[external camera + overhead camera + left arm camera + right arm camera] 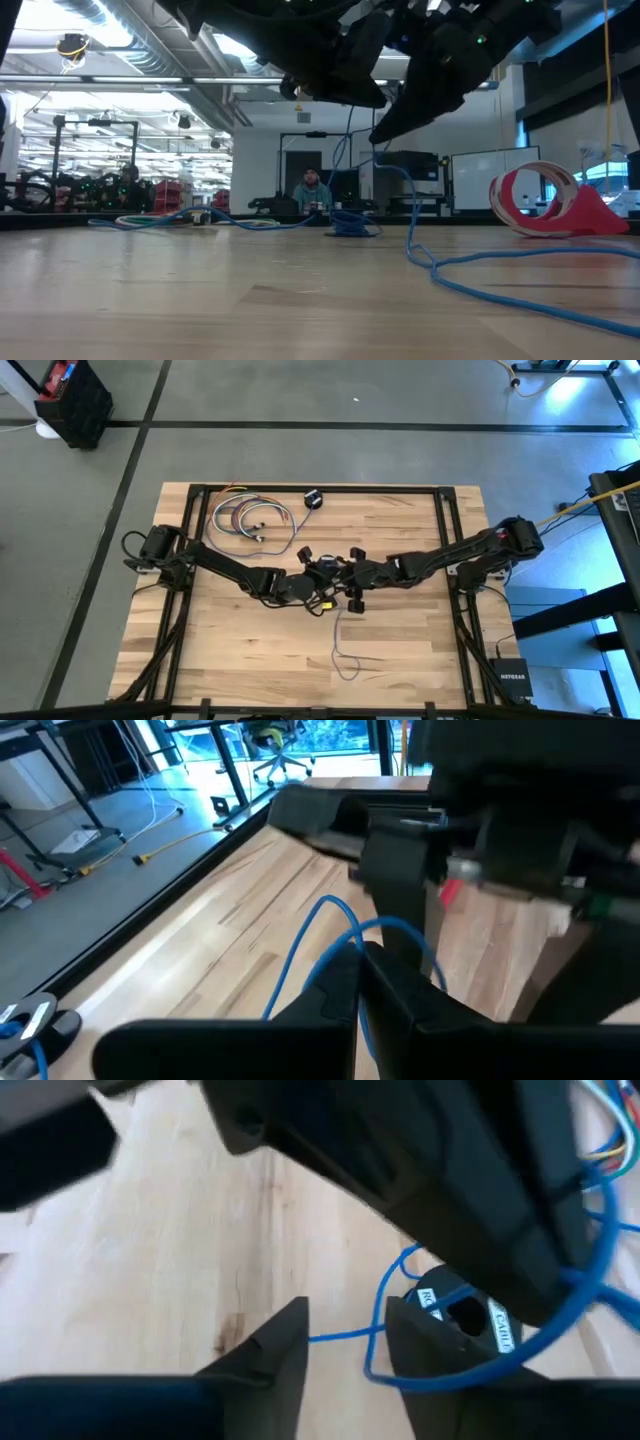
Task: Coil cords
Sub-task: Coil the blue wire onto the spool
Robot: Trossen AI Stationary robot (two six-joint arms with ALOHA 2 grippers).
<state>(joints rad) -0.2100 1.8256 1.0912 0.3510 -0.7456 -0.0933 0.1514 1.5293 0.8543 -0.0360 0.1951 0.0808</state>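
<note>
We see a pale blond wooden table (400, 650) with streaky grain and a black frame around it. Both arms are black, as are the left end effector (358, 982) and the right end effector (345, 1342). The thin cord (480, 262) reads bright blue in the low and wrist views, and bluish-purple from above. A coil of cords (250, 518) near the table's far edge mixes white, purple, blue and hints of green and orange. The small round puck (313, 499) is black with a white spot. In the low view, a red-and-white tape dispenser lies on the table. The floor (300, 450) is grey with black lines.
</note>
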